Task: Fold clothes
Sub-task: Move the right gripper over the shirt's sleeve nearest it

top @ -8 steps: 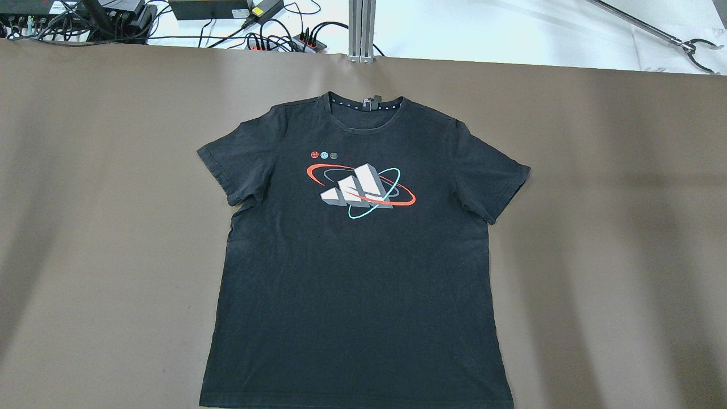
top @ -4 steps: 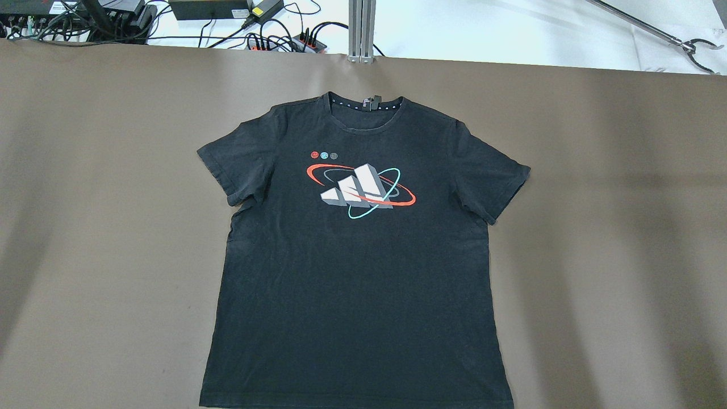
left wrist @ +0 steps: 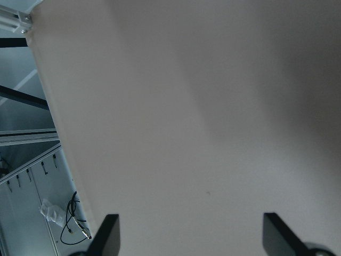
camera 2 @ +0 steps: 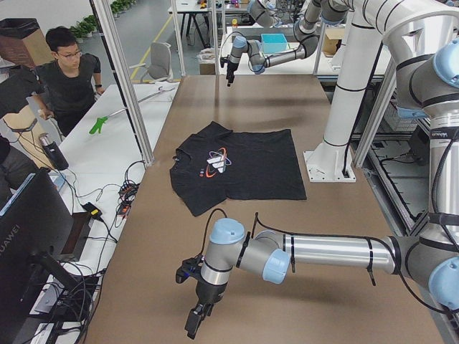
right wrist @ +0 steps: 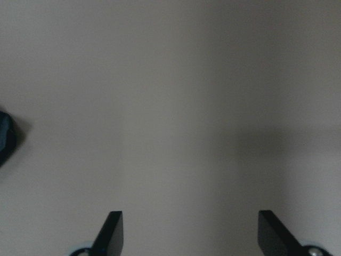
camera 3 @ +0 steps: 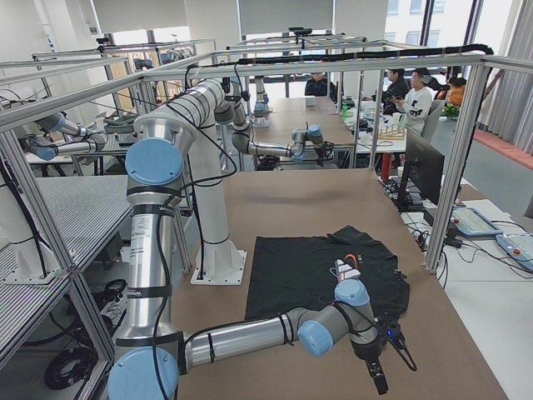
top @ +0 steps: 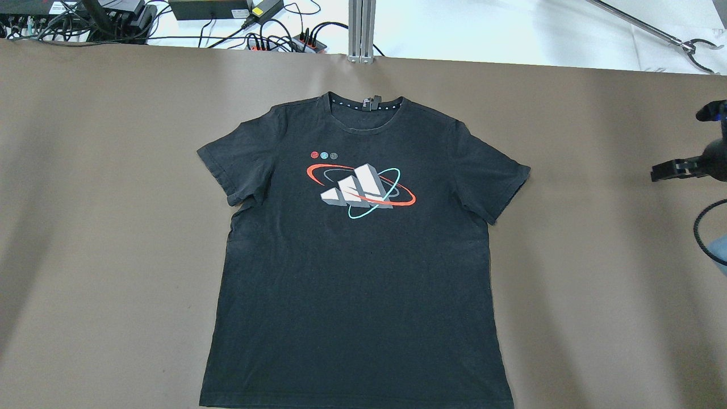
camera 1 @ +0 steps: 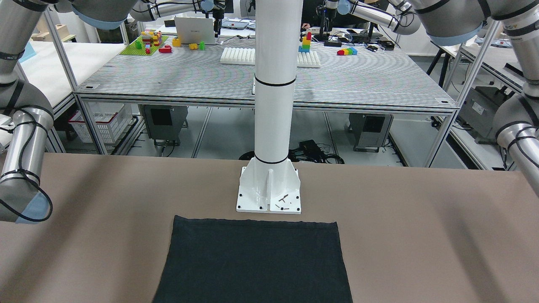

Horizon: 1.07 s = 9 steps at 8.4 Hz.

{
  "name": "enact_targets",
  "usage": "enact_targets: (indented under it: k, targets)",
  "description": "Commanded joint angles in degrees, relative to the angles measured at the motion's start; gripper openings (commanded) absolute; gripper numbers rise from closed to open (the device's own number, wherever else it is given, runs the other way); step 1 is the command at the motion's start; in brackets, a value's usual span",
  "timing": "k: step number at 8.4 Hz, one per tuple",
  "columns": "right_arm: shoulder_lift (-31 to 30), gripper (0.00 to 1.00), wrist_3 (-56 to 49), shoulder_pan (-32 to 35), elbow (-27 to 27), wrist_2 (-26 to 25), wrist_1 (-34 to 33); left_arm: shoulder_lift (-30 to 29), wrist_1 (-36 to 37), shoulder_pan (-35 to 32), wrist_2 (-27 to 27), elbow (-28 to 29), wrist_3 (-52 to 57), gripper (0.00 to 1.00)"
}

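The clothes are one black T-shirt [top: 358, 267] with a red, white and teal print, spread flat and face up on the brown table [top: 102, 199], collar at the far side. Its hem end [camera 1: 252, 261] lies just before the white pillar's base plate [camera 1: 268, 191]. My right gripper [top: 676, 168] hangs over bare table at the right edge, well clear of the right sleeve; its wrist view shows the fingers [right wrist: 112, 229] wide apart, open and empty. My left gripper [camera 2: 195, 322] hovers over the table's left end, far from the shirt, open [left wrist: 189, 234] and empty.
Power strips and cables [top: 284, 40], an aluminium post [top: 362, 28] and a grabber tool [top: 681, 42] lie beyond the table's far edge. A person [camera 2: 68, 79] stands beside a white side table. The table's edge [left wrist: 53, 133] runs close beside my left gripper.
My right gripper has come into the overhead view at the right edge. The T-shirt has not moved.
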Motion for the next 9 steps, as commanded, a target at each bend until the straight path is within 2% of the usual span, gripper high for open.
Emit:
enact_targets:
  k: [1, 3, 4, 8, 9]
  targets:
    - [7.93, 0.88, 20.84, -7.95, -8.31, -0.12, 8.19, 0.11, -0.14, -0.05, -2.26, -0.21, -1.26, 0.94]
    - [13.37, 0.85, 30.00, -11.66, -18.05, -1.26, 17.86, 0.02, -0.05, 0.04, -2.18, -0.29, -1.27, 0.94]
    - [15.31, 0.82, 31.08, -13.06, -21.14, -2.83, 19.82, 0.02, -0.05, -0.04, -2.18, -0.55, -1.35, 0.94]
    - [18.85, 0.69, 31.18, -13.60, -25.65, -3.99, 20.45, 0.02, -0.05, -0.04, -2.18, -0.82, -2.41, 0.94]
    - [18.85, 0.60, 31.18, -13.61, -25.74, -3.99, 20.54, 0.02, -0.05, -0.05, -2.09, -0.73, -2.41, 0.94]
